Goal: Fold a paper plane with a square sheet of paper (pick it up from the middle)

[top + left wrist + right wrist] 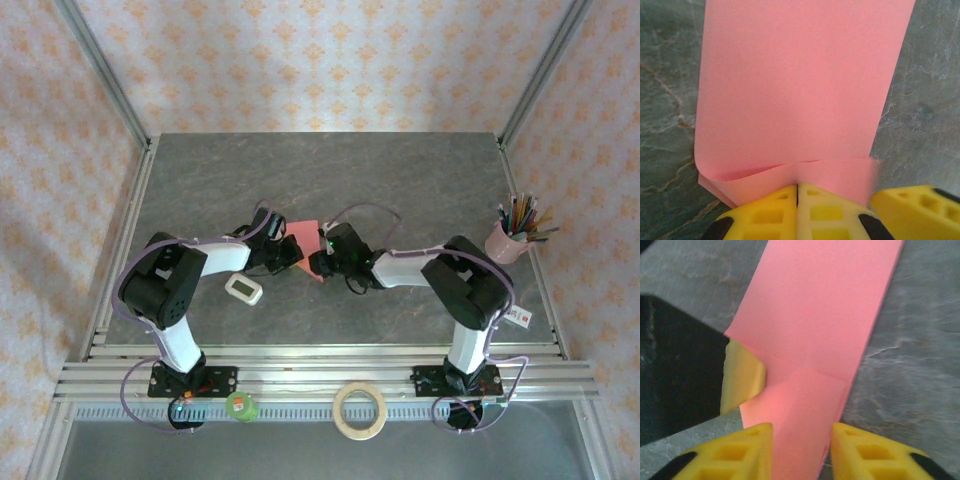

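The square sheet of paper (306, 233), pink-red, lies folded into a long strip at the table's middle, between the two wrists. My left gripper (797, 189) is shut on the strip's near edge (800, 90), its yellow fingers pressed together over the paper. In the right wrist view the same paper (825, 315) runs away from the camera, and the left gripper's yellow finger (742, 375) pinches its left edge. My right gripper (801, 440) stands open, one finger on either side of the strip's near end. From above, the right gripper (320, 262) sits close to the left gripper (292, 254).
A small white rounded gadget (243, 289) lies left of the arms' meeting point. A pink cup of pencils (512, 238) stands at the right edge. A tape roll (360, 411) and a green item (240, 405) rest on the front rail.
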